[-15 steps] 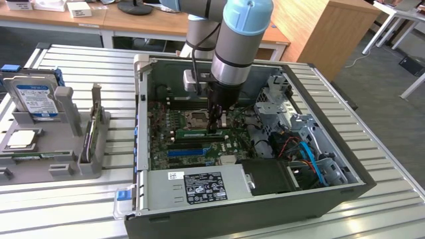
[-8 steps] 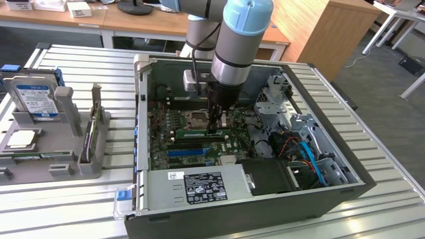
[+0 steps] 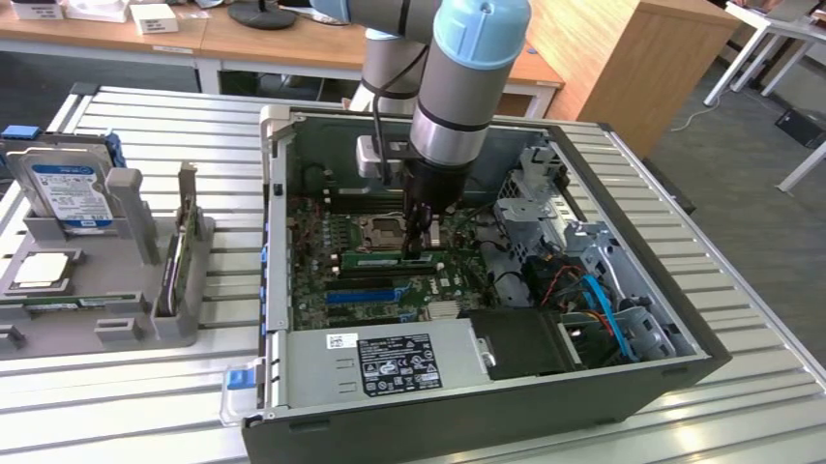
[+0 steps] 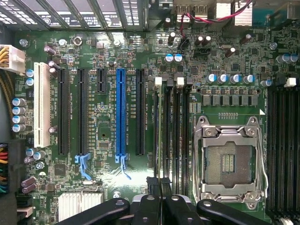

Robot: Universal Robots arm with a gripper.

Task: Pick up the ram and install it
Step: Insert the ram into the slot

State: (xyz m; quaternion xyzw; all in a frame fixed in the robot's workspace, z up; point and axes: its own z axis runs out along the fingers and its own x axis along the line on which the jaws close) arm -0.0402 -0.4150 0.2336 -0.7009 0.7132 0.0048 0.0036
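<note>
Pincer (image 3: 416, 249) pinching ram (image 3: 385, 259) edge-up at memory slots (image 4: 180, 126), mid-frame inside open case (image 3: 452, 425).
Risk: stick sitting skewed to slot, then jamming or flexing under push.
From exterior view's left: hard drive (image 3: 72, 193) standing in holder (image 3: 123, 319) on bench (image 3: 130, 406); CPU socket (image 3: 387, 230) crowding close; cables (image 3: 587, 300) lying right.

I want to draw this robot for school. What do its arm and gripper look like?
The arm is a fat, round, silvery-grey tube with light blue caps at its joints and a black ring near the wrist. A thin black cable runs along it, and a small pale box sits at the wrist. The gripper is black and slim.
</note>
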